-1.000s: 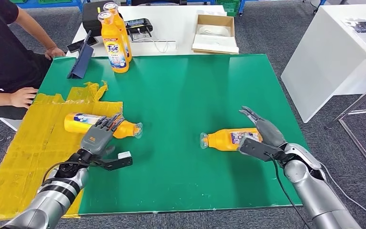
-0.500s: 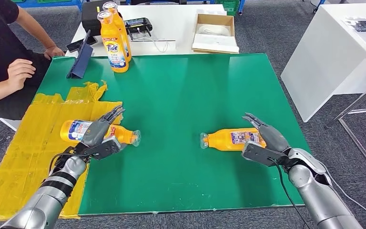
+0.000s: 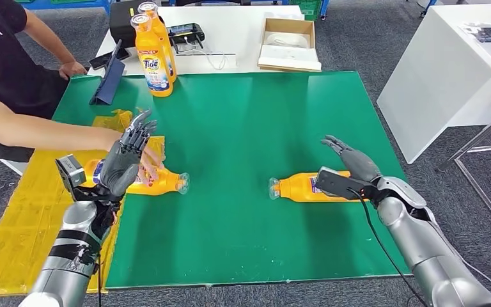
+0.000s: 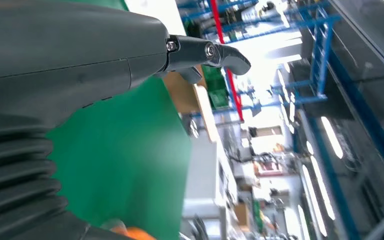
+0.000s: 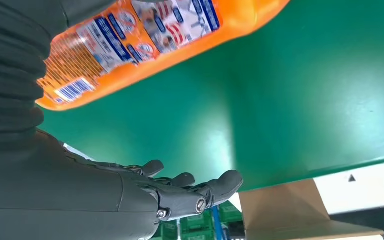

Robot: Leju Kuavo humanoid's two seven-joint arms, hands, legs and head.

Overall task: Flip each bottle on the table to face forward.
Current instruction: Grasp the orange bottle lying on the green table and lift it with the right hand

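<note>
An orange bottle (image 3: pixel 160 183) lies on its side at the left, cap toward the table's middle. A person's hand (image 3: pixel 149 164) rests on it. My left hand (image 3: pixel 126 161) hangs high above that bottle with fingers spread and nothing in it. A second orange bottle (image 3: pixel 302 187) lies at the right, cap pointing left. My right hand (image 3: pixel 353 165) is by its base end, fingers stretched out and holding nothing. In the right wrist view this bottle (image 5: pixel 170 30) shows its label, and my fingers (image 5: pixel 190 192) stand apart from it over the green mat (image 5: pixel 290 100).
Two upright orange bottles (image 3: pixel 154 59) stand at the mat's far left edge next to a blue stand (image 3: pixel 109 82). A yellow bag (image 3: pixel 35 192) covers the left side. The person's arm (image 3: pixel 45 131) reaches across it. A white table (image 3: pixel 230 32) behind carries a cardboard box (image 3: pixel 288 45).
My left hand rose above the left bottle. The person's arm reached in and laid a hand on that bottle. My right hand shifted only slightly.
</note>
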